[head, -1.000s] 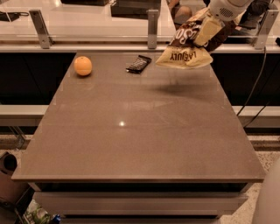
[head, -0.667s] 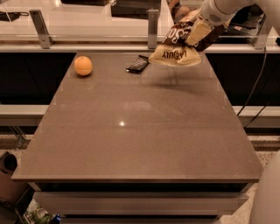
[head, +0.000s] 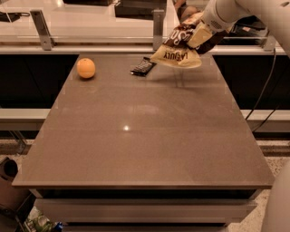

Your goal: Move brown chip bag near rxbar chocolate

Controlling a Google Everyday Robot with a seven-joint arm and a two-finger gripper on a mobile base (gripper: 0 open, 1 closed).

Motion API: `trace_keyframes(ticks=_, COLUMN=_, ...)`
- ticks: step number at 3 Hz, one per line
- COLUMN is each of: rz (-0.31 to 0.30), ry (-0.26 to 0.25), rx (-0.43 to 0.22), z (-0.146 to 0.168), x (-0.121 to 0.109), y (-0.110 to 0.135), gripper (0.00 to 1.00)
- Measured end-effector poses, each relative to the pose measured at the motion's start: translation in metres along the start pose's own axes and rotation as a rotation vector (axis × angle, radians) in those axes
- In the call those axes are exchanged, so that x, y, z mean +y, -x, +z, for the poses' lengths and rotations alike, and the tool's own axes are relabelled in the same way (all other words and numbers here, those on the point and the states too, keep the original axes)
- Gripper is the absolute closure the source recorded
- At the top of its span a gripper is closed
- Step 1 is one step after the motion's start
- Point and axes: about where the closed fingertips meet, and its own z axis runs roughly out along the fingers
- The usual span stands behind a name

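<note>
The brown chip bag (head: 177, 50) hangs in the air above the far right part of the table, its cream "LATE JULY" end lowest. My gripper (head: 201, 34) is shut on the bag's upper right part and holds it clear of the tabletop. The rxbar chocolate (head: 142, 66), a small dark flat bar, lies on the table near the far edge, just left of and below the bag. The bag does not touch the bar.
A round orange fruit (head: 86, 68) sits at the far left of the grey-brown table (head: 145, 145). A glass partition with metal posts (head: 157, 22) runs behind the far edge. My white arm (head: 244, 11) enters from the upper right.
The gripper has carried the bag leftward, closer to the rxbar. The bar and the orange have not moved.
</note>
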Motion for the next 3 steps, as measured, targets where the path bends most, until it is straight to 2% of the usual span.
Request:
trace_keyframes(ticks=1, rz=-0.001, ry=0.004, rx=0.000, z=0.0024, x=0.0019, y=0.0002, gripper=0.81)
trace_keyframes(ticks=3, rz=-0.002, ry=0.012, rx=0.001, z=0.0069, x=0.0055, y=0.0008, gripper=0.35)
